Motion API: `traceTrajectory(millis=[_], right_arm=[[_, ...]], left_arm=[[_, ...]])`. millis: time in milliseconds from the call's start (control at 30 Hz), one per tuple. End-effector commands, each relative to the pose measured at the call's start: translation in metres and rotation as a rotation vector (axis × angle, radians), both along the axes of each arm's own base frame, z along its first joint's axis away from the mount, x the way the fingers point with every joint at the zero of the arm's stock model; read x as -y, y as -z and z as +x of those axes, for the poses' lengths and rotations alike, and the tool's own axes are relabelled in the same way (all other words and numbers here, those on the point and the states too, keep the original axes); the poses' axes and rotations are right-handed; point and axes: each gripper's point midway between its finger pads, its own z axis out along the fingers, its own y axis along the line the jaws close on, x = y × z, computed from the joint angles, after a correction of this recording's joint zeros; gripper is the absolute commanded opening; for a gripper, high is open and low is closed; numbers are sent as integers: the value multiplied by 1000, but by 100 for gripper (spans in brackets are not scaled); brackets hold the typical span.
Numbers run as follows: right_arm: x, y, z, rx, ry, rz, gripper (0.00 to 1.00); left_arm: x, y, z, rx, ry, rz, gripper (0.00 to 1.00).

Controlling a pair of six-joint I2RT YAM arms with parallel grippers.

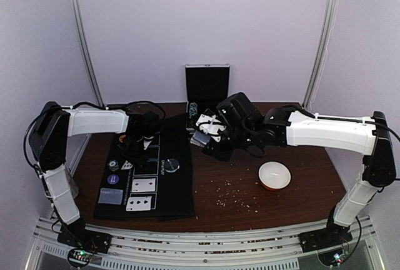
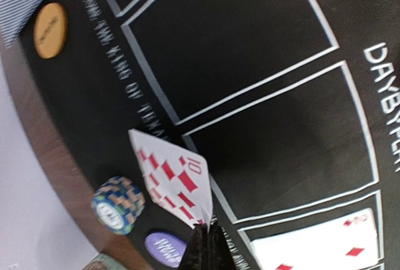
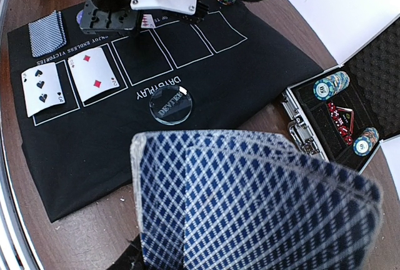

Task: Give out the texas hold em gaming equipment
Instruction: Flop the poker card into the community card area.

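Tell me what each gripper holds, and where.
The left gripper pinches the ten of diamonds by one corner. The right gripper holds a stack of blue-backed cards at its near end; the exact grip is hidden.

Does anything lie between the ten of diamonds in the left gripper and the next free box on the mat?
Nothing visible does. The left gripper holds the ten of diamonds beside the outlined box, which is bare; the chips lie on its other side.

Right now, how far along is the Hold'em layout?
Done: spade card and diamond card fill two slots, dealer button on the mat. In hand: left gripper pinches the ten of diamonds; right gripper holds a card fan. Left: three empty slots, chip stacks in the case.
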Motion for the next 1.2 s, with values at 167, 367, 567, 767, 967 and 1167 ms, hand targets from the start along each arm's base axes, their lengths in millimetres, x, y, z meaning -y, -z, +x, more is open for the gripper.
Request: traceTrajectory(millis=[167,367,567,767,967,1167], right_arm=[[4,-5,-3,-17,13,21,47],[6,-6,-4,-17,14,21,47],[7,-4,-4,-19,19,16,47],[6,-2,-3,-21,16,14,47],[5,-1,-3,-22,12,10,47],[5,-1,-3,-22,12,10,47]], left_arm=[[61,36,-1,-79,10,-301,0],[73,45,2,-106,7,-346,0],[83,44,-1,-129,17,-394,24],[101,12,8,-101,56,-497,39],[103,-34,31,-33,77,-620,42],[46,-21,64,22,-15,-547,39]])
